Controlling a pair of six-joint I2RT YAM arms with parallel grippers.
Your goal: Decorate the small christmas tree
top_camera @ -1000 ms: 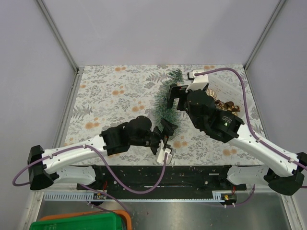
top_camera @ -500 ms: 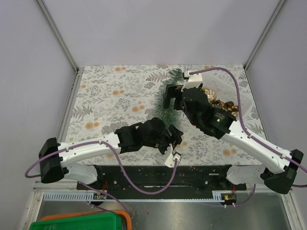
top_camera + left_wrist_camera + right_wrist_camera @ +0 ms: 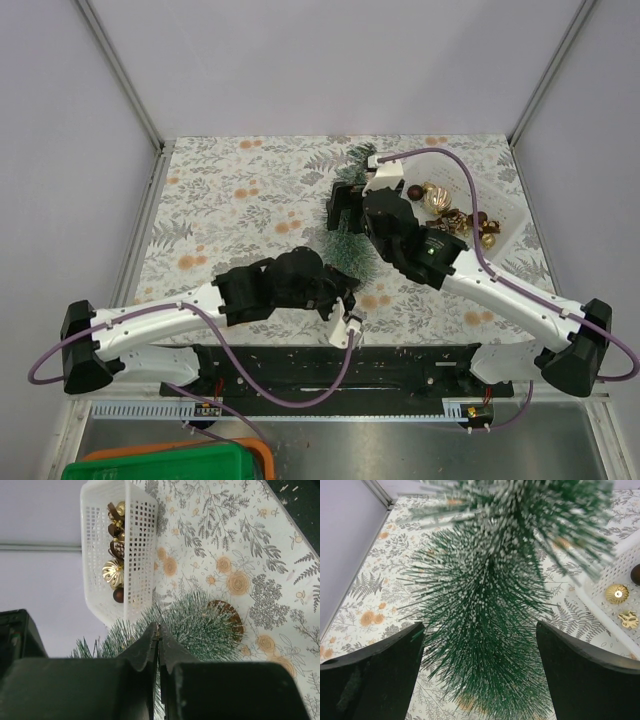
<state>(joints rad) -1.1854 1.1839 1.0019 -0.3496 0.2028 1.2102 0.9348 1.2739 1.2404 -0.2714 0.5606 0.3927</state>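
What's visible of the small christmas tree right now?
The small christmas tree is a bottle-brush cone of dark green bristles with white frosted tips on a round brown wooden base. It stands upright on the floral tablecloth, tip up, beside the white basket. The right gripper straddles its upper part, open, without clear contact. The left gripper is shut against bristles well above the base.
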